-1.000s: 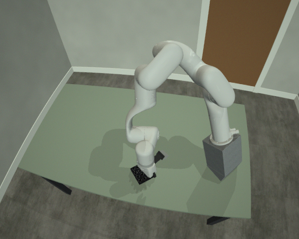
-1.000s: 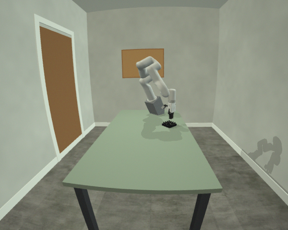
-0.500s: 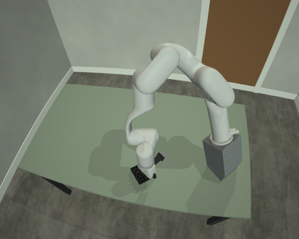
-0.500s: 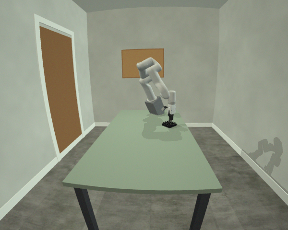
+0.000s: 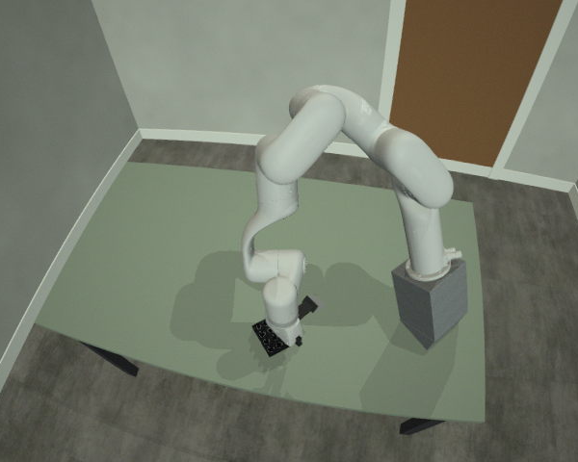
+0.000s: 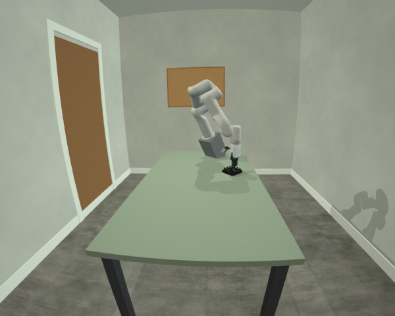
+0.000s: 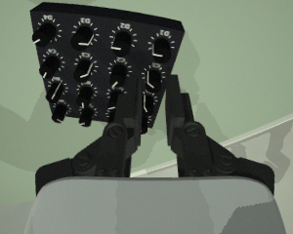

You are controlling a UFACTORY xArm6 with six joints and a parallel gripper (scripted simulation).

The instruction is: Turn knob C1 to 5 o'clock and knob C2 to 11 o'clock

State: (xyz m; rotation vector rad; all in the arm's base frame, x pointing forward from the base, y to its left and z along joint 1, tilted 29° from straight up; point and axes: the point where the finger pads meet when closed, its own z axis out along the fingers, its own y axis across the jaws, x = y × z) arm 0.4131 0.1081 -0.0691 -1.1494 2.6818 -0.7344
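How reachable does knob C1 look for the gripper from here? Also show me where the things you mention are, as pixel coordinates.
Probably yes: the gripper [image 5: 298,341] [image 6: 234,166] [image 7: 153,91] is parted, its fingertips near C1 [image 7: 151,79] in the wrist view, nothing apparent between them; whether they clear neighbouring knobs, I cannot tell.

Brown door [image 5: 473,74] [image 6: 80,118], pale-framed: at the upper right of the top view, at the left of the exterior view. Cork-coloured board [image 6: 180,86], thin darker border, one, mounted on the far wall [image 6: 259,68], upper centre of the exterior view. Grey floor [image 5: 130,407] [image 6: 326,272], mottled, along the bottom of both views. Skirting board [image 5: 199,135] [image 6: 347,224], pale, at the foot of the walls. Ceiling [image 6: 204,4], grey strip, top edge of the exterior view.
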